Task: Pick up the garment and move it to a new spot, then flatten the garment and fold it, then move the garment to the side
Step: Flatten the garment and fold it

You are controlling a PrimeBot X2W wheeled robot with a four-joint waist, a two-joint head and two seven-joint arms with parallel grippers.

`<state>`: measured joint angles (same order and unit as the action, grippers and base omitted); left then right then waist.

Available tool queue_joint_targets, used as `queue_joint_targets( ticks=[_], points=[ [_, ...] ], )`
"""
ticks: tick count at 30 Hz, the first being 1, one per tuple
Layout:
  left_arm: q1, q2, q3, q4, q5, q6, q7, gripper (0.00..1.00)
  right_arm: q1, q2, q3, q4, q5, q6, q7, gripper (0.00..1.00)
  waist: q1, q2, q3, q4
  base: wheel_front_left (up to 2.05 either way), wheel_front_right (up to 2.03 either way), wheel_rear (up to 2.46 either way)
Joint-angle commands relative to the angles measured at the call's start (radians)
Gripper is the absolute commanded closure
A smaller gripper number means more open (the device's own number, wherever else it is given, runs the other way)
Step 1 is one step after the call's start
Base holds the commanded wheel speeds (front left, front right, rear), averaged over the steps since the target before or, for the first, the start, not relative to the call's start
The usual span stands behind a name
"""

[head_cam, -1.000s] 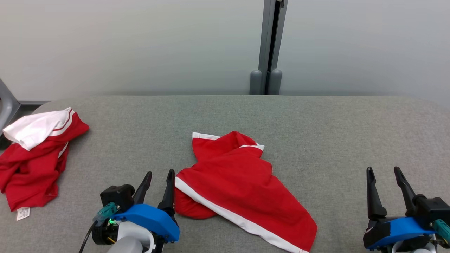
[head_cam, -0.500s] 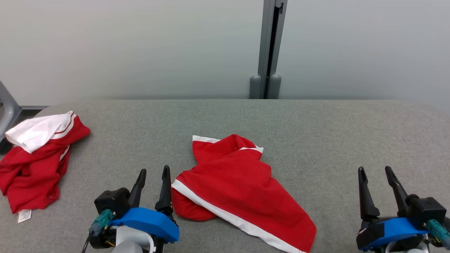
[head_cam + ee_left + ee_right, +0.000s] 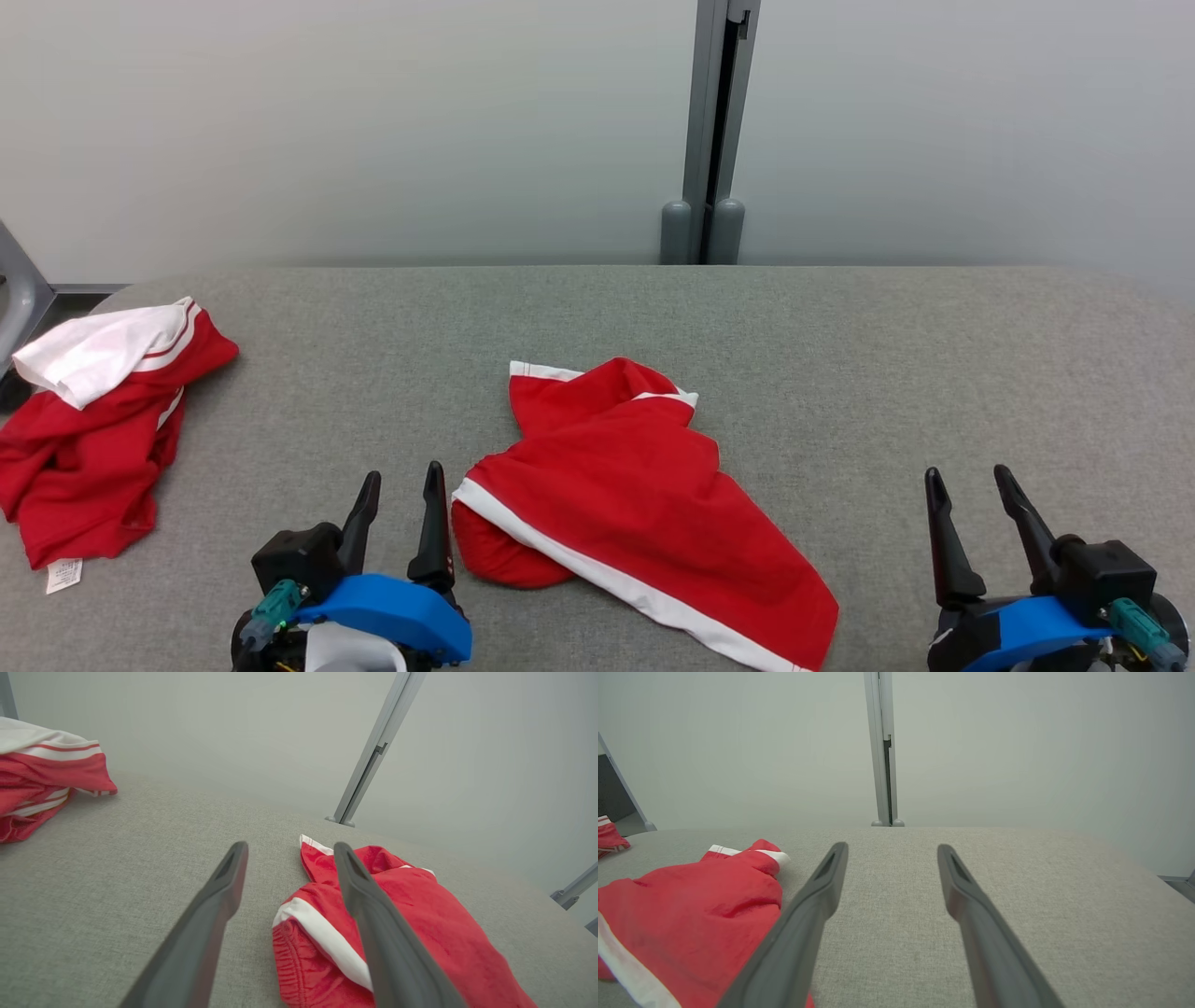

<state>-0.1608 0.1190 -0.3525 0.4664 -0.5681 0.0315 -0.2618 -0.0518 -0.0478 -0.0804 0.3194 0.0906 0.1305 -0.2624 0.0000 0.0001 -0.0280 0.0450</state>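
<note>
Head view: my left gripper [image 3: 403, 471], just beside the crumpled red shorts [image 3: 616, 485], and right gripper [image 3: 966, 470] both gape empty.

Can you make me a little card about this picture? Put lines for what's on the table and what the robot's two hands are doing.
surface: grey fabric table
middle: red garment with white trim, crumpled, not folded
left side: red and white pile of clothes, bunched near the table's left edge
left hand: left gripper open, holding nothing, close beside the red garment's left edge
right hand: right gripper open, holding nothing, over bare table, well apart from the garment
behind: pale wall, grey post
</note>
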Motion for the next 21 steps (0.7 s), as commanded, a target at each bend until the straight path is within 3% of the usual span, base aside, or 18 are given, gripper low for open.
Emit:
queue_joint_targets(
  ticks=[1,21],
  points=[
    [0.01,-0.002,0.008,0.003,0.008,-0.005,-0.005,0.0,0.013,-0.005,0.001,0.002,-0.001,0.0,-0.004,0.0,0.0,-0.0001,0.0,0.0,0.0,0.0,0.0],
    [-0.009,-0.041,0.076,0.027,0.08,-0.042,-0.005,0.0,0.187,-0.005,0.261,0.097,-0.021,0.0,0.058,0.0,0.0,-0.0001,0.056,0.019,0.0,0.0,0.0]
  ],
)
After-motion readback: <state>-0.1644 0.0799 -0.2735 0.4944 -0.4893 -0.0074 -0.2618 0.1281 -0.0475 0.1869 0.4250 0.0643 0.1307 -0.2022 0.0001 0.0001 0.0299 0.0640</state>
